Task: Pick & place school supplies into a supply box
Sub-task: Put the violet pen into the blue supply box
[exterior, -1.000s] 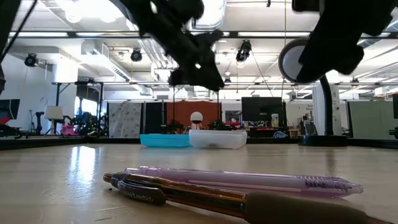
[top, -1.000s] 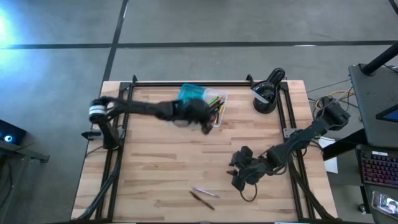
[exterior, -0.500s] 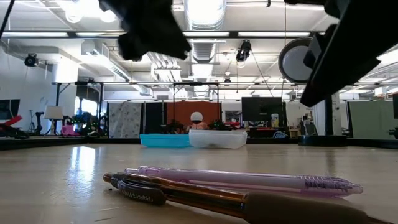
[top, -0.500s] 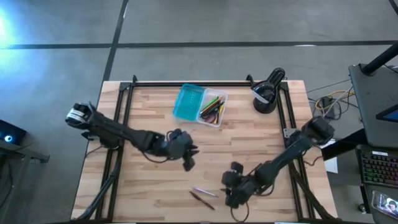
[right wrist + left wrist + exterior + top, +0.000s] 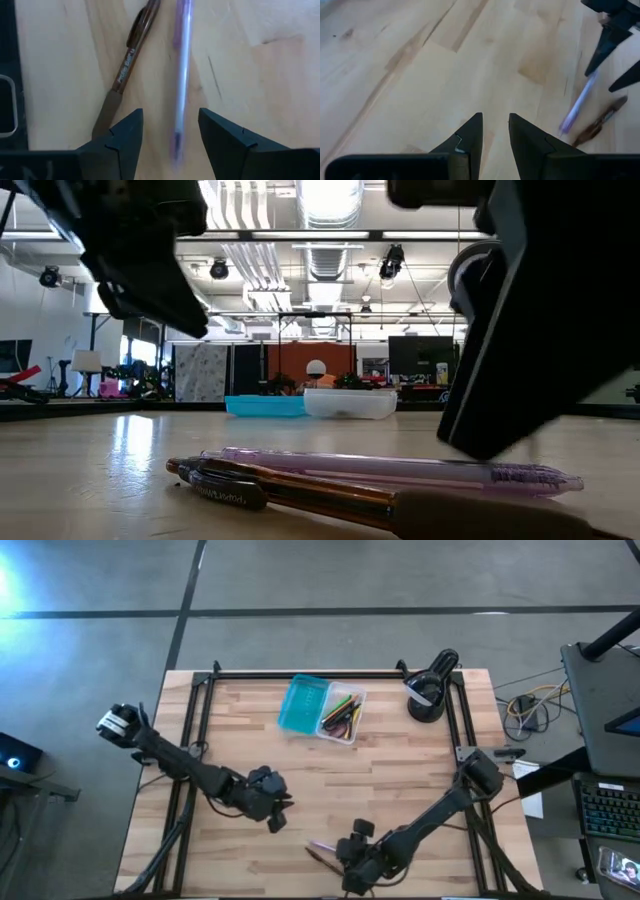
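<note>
A purple pen (image 5: 181, 70) and a brown pen (image 5: 131, 55) lie side by side on the wooden table near its front edge (image 5: 320, 848). My right gripper (image 5: 172, 135) is open just above them. Its fingers stand on either side of the purple pen's end without touching it. My left gripper (image 5: 277, 814) hovers left of the pens, open by a narrow gap (image 5: 495, 131) with nothing in it. The supply box (image 5: 322, 708) rests open at the far middle, with several pencils and pens in its clear half (image 5: 343, 712).
A black round device (image 5: 428, 692) stands at the far right corner. Black rails (image 5: 197, 730) run along the table's left, right and far sides. Bare wood lies between the pens and the box. In the low view both pens (image 5: 390, 470) lie close to the camera.
My left gripper has left the spot over the supply box and swung toward the near left, sinking a little. My right gripper has travelled from the right side toward the near edge and down, and now stands over the two pens. The pens and box have not moved.
</note>
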`<control>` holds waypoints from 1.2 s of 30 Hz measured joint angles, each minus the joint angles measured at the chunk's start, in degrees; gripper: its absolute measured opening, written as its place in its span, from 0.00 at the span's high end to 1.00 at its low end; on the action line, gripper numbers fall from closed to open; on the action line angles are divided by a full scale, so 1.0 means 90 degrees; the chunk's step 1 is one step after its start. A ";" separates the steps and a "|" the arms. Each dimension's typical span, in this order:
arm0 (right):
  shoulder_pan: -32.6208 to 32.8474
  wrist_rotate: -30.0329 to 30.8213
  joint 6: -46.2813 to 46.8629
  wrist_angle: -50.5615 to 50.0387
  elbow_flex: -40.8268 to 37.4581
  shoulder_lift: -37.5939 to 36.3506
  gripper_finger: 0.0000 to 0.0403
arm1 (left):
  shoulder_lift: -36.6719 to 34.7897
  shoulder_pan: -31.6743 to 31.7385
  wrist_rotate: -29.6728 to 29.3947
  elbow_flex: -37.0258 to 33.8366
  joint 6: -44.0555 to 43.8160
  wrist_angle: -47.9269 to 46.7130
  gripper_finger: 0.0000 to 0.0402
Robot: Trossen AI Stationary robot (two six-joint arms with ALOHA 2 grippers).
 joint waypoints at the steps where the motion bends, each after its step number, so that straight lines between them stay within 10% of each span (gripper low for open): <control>1: -0.0025 -0.0036 0.0008 -0.0020 0.0090 0.0101 0.54 | -0.0009 -0.0048 -0.0004 -0.0039 0.0006 -0.0008 0.81; 22: -0.0856 -0.0579 0.0661 -0.0802 0.0217 0.0519 0.95 | -0.0021 -0.0318 -0.0053 -0.0333 0.0225 -0.0087 0.80; 36: -0.2197 0.2864 0.4785 -0.2278 -0.0260 -0.1073 0.95 | -0.0021 -0.0462 -0.0250 -0.0332 -0.0076 -0.0073 0.80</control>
